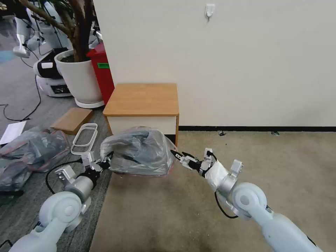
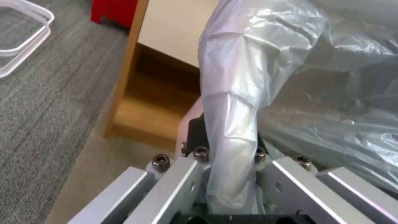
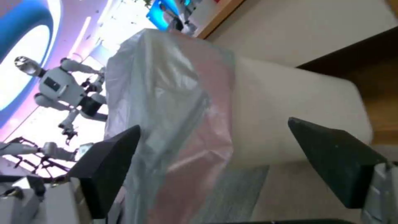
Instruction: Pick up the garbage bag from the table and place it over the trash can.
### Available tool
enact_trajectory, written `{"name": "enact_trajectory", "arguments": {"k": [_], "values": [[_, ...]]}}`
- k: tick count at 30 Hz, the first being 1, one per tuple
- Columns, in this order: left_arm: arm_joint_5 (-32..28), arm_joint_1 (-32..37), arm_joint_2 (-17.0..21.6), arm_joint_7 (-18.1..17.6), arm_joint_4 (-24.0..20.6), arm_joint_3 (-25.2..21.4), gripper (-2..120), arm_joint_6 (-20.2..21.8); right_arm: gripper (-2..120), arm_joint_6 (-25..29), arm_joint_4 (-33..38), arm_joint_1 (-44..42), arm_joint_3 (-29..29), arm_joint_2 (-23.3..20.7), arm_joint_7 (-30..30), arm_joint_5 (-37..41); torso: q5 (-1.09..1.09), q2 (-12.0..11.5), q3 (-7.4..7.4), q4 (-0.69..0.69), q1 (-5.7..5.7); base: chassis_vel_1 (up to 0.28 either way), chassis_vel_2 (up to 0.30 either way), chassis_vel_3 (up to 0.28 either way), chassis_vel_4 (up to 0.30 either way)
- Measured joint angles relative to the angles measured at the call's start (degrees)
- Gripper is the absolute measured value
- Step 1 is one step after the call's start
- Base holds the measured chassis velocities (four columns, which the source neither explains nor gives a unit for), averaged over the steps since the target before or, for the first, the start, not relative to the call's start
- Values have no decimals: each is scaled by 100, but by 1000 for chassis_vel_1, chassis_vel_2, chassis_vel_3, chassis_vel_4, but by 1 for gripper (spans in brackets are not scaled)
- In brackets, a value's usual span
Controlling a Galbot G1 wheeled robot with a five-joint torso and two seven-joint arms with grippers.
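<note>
Garbage bag (image 1: 138, 151) draped over trash can (image 3: 290, 115); left claw (image 1: 105, 163) pinching bag, right claw (image 1: 179, 155) spread.

The right gripper (image 3: 215, 161) has its two dark fingers (image 3: 110, 165) spread wide apart. Between them hangs the garbage bag (image 3: 166, 109) — crinkled grey plastic with a pink band — draped over the cream trash can (image 3: 290, 112), with the wooden bench (image 3: 373, 102) just beyond.
</note>
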Motion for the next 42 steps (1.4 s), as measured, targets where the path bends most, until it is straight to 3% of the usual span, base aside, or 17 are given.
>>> {"name": "enact_trajectory", "arguments": {"k": [10,23,34,42], "values": [[33,150,-21,-15,-163,-30,2,-4,73,-23,-200,370,-237,-11,-271,48,-1,0,0,0,0,0,0,0,0],[132,36,-15,-41,30,50,2,-31,24,43,-282,310,-147,-24,-734,66,-1,0,0,0,0,0,0,0,0],[162,58,-22,-48,44,75,2,-40,20,108,-324,331,-147,-3,-779,35,-1,0,0,0,0,0,0,0,0],[173,144,-46,-49,-49,61,2,-62,6,198,-460,343,-151,20,-738,-248,0,0,0,0,0,0,0,0,0]]}}
